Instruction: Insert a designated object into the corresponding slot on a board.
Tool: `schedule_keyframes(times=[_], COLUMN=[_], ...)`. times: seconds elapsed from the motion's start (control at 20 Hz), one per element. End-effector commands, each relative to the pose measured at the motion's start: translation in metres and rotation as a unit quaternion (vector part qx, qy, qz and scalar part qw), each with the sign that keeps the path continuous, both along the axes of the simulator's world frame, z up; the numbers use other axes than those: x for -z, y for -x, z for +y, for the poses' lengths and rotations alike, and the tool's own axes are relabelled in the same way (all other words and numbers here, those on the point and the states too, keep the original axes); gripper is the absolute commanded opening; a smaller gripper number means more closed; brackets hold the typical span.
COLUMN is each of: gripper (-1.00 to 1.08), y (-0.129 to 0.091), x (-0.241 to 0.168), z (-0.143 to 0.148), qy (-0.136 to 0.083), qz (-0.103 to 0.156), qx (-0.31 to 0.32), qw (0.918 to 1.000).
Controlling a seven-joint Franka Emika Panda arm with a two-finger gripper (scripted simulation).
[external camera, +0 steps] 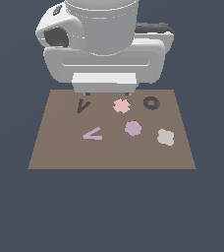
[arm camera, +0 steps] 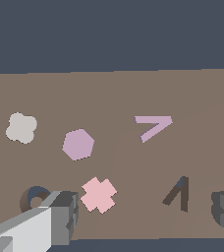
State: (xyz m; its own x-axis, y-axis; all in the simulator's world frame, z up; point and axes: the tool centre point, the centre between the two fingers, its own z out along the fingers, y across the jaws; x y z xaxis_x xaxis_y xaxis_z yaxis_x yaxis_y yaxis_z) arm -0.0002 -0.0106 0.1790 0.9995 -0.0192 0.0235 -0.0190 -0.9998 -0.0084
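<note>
We see the pink V piece (external camera: 93, 134) lying flat on the brown board (external camera: 55, 152), left of the middle in the exterior view. The V slot (external camera: 83, 105) sits just above it. Our pincer (external camera: 107, 93) hangs spread wide and holds nothing near the board's top edge.

Arm hanging high, hand spread.
My hand (external camera: 107, 92) points straight down, fingers (arm camera: 60, 216) wide apart, gripping nothing.

My arm's wrist (external camera: 101, 24) is a pale grey rounded cylinder with 1 dark oval recess on its side and a black-topped block behind. Below sits a boxy light-grey hand, whose gripper (external camera: 107, 92) carries 2 small dark grey fingers (arm camera: 65, 216).
</note>
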Motion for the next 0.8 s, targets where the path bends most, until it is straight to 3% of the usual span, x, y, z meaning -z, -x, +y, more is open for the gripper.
schedule_keyframes(times=[0.0, 0.4, 0.75], gripper=[1.00, 1.00, 1.00], y=[0.000, -0.003, -0.009], x=[0.000, 0.004, 0.016], z=[0.000, 0.000, -0.002], qy=[0.000, 0.000, 0.000], qz=[0.000, 0.000, 0.001], qx=[0.000, 0.022, 0.077], qw=[1.0000, 0.9998, 0.9970])
